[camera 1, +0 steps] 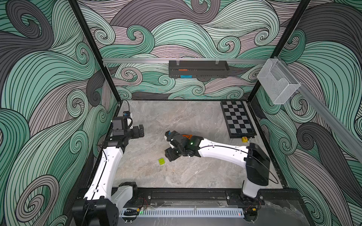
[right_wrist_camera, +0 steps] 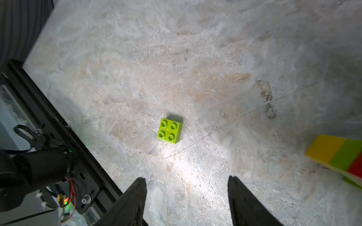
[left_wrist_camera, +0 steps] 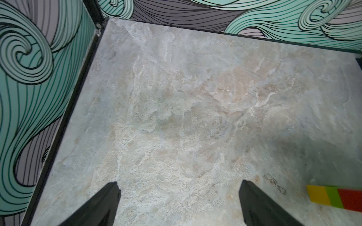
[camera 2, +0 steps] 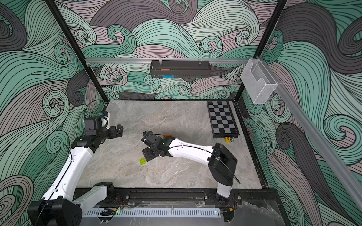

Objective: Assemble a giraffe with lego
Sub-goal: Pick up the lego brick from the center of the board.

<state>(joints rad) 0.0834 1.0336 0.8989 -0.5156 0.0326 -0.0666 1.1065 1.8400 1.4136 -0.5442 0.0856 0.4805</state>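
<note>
Right pincer (right_wrist_camera: 187, 179) open, empty, near the loose lime green brick (right_wrist_camera: 170, 130), studs-up on the counter (right_wrist_camera: 195, 58). Left pincer (left_wrist_camera: 179, 183) wide open, empty. Part-built giraffe (right_wrist_camera: 337, 154) lies nearby. Risks: off-centre closure skids the brick; arm sweep knocks the giraffe.

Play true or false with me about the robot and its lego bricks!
1. The lone green brick has four studs on top. True.
2. The right gripper is holding that brick. False: its jaws stand open and empty, and the brick lies apart from them on the table.
3. The left gripper is open with nothing in it. True.
4. The joined bricks show a blue piece. False: the right wrist view shows yellow, green and red, no blue.
</note>
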